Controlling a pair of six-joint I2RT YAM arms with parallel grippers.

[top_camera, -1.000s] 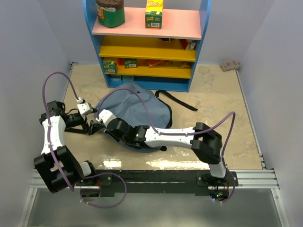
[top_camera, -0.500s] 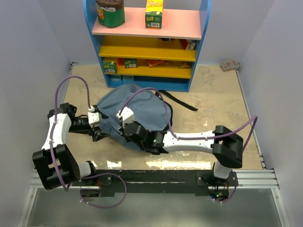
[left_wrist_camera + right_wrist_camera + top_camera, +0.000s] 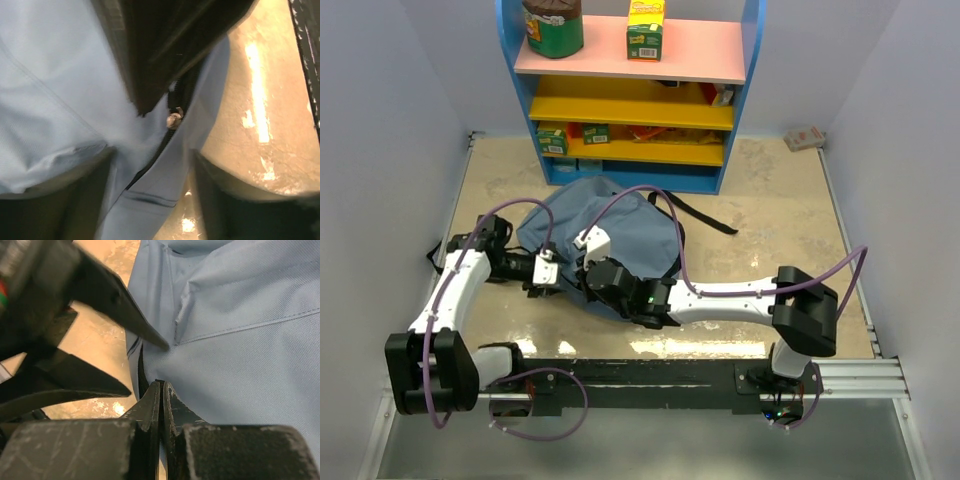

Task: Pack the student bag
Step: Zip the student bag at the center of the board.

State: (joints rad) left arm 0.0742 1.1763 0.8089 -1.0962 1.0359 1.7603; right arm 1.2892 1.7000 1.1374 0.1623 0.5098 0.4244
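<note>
The student bag (image 3: 615,230), grey-blue fabric with a black strap (image 3: 705,212), lies on the table in front of the shelf. My right gripper (image 3: 578,268) is at its near-left edge; in the right wrist view (image 3: 161,386) it is shut, pinching the bag's (image 3: 240,340) edge by the zip. My left gripper (image 3: 550,277) is just left of it. In the left wrist view it (image 3: 150,210) is open, its fingers (image 3: 55,200) wide apart round a fold of the bag (image 3: 50,90). The zip pull (image 3: 174,119) and dark lining (image 3: 165,40) show above.
A blue shelf unit (image 3: 630,100) stands at the back, holding a green jar (image 3: 553,25), a yellow carton (image 3: 645,28) and small boxes. A small box (image 3: 805,137) lies at the far right. Walls close in on both sides.
My left arm has swung in towards the bag's near-left edge. My right arm has shifted slightly right, its elbow moving right. The bag's near edge has shifted a little.
</note>
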